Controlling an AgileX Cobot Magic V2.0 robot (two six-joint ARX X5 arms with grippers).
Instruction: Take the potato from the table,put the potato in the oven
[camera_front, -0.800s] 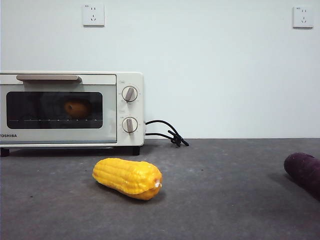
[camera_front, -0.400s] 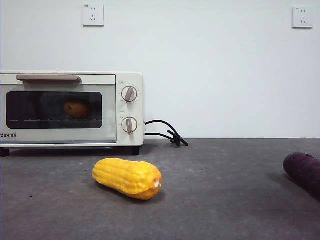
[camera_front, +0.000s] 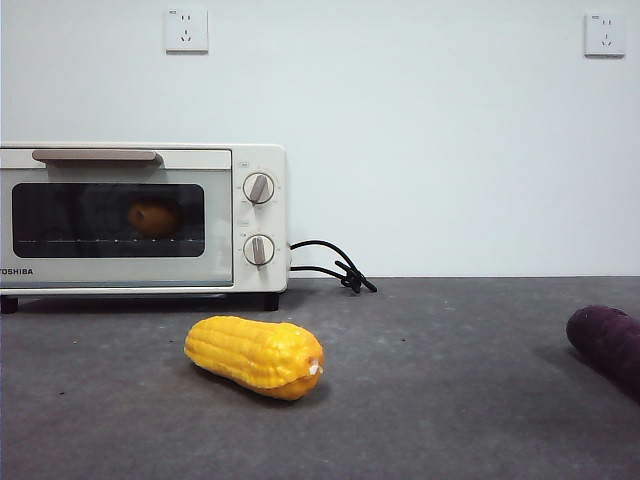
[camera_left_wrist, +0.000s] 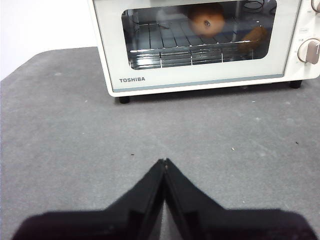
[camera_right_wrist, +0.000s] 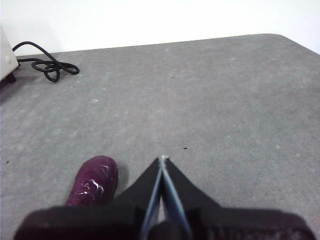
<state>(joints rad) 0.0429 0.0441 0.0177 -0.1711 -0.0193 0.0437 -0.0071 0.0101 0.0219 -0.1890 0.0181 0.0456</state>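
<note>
The left claw (camera_left_wrist: 164, 162) has its 2 black jaws pressed together, tips meeting, holding nothing; it hangs over bare table (camera_left_wrist: 60, 150) in front of the oven (camera_left_wrist: 200, 82), whose door is closed. The right claw (camera_right_wrist: 162, 159) is likewise closed and empty, above the table, with the purple vegetable (camera_right_wrist: 94, 181) just beside it at about 8 o'clock from the tips.

Against the front views from 1 s and 0.5 s ago, nothing among the things has moved: the oven (camera_front: 140, 215), the corn (camera_front: 255, 355) and the purple vegetable (camera_front: 607, 340) lie as they did, and no arm shows in the front view in any of the 3 frames.

The potato (camera_front: 153, 216) sits inside the oven behind the dark glass. In the front view it is only a dim orange oval. The left wrist view shows it much more clearly: the potato (camera_left_wrist: 206, 19) rests on the wire rack, its dark spot facing the door, with a paler orange patch on the glass at about 4 o'clock from it that I cannot identify.

The front view alone shows the corn, lying on the table at about 5 o'clock from the oven, well apart from the purple vegetable at the 3 o'clock edge. The black cord (camera_right_wrist: 47, 64) appears coiled in the right wrist view and in the front view beside the oven's 2 knobs (camera_front: 259, 188).
</note>
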